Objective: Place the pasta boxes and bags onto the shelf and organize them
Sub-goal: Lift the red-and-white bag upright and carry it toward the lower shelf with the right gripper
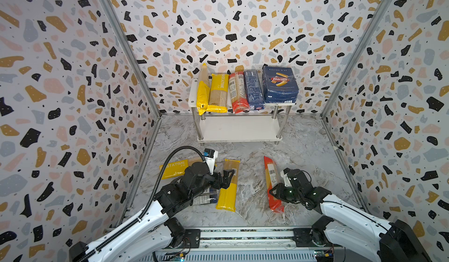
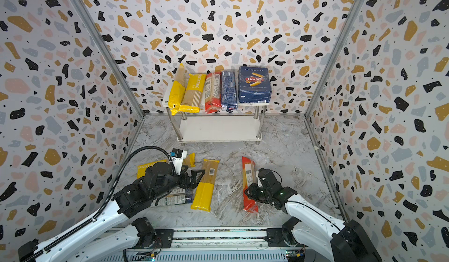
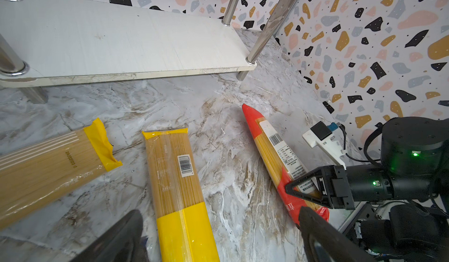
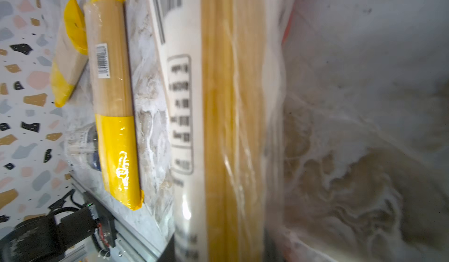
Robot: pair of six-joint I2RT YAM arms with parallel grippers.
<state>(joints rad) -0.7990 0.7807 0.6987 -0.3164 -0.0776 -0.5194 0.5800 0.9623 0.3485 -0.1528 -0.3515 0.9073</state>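
My left wrist view shows the right gripper [image 3: 291, 192] pinching the red-ended bag [image 3: 264, 136], as do both top views; the left gripper [image 1: 227, 179] hangs wide over the yellow bag [image 1: 227, 198].

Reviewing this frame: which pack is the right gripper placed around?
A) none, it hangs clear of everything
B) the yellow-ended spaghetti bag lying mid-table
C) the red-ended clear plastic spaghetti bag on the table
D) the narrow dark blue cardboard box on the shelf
C: in both top views the right gripper straddles the red-ended clear plastic spaghetti bag, and the right wrist view shows that bag filling the space between its jaws.
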